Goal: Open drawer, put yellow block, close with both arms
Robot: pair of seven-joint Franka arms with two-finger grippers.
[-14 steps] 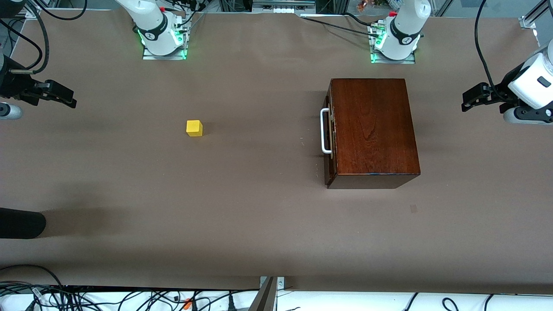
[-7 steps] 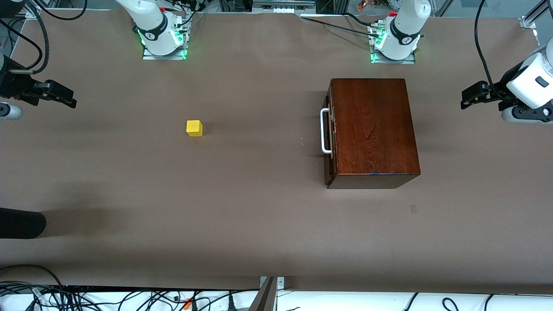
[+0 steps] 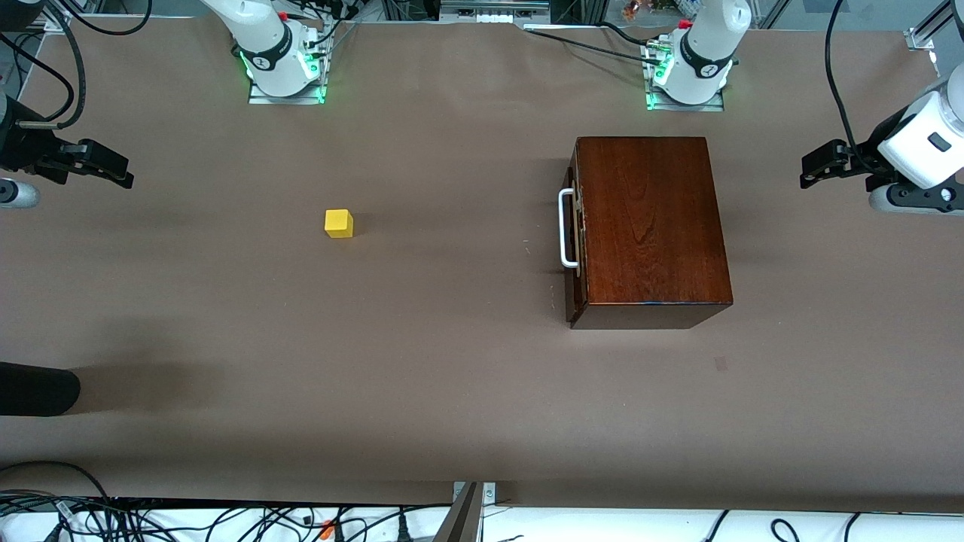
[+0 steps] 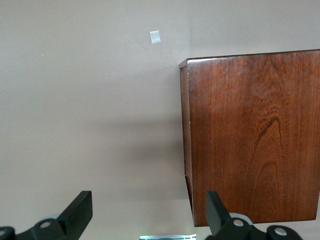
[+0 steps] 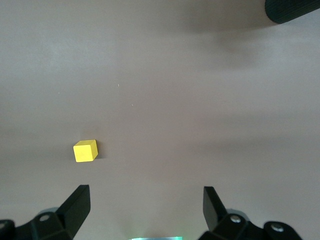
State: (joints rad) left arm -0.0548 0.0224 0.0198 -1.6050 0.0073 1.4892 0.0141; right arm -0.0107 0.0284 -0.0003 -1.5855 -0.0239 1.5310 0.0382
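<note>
The left gripper [image 4: 145, 220] has its fingers [image 4: 80, 210] spread wide with nothing between them. It hangs over the bare surface [image 3: 452, 376] at the left arm's end, close to that edge, beside the wooden box [image 3: 649, 226]. In the left wrist view only the tips of the fingers show, and the box is cut off at the frame's edge. In the front view this gripper [image 3: 817, 165] is a dark shape whose fingers overlap, and most of its arm runs out of frame.

The right gripper [image 5: 145, 210] also has its fingers [image 5: 77, 202] spread wide and empty. It hangs over the right arm's end of the surface, near that edge [image 3: 98, 169], and its arm is likewise cut off by the frame.

The yellow block [image 3: 338, 223] lies alone on the surface, toward the right arm's end, well apart from the box and from both grippers. The right wrist view shows it [image 5: 85, 150] clear of the fingers.

The drawer [image 3: 575, 226] sits pushed into the box, so only a thin strip of its dark front and the white handle [image 3: 565, 228] show. Its inside is hidden. The handle faces the block's end of the surface.

A dark rounded object [image 3: 34, 388] juts in at the edge at the right arm's end, nearer the front camera. What it is cannot be made out.
</note>
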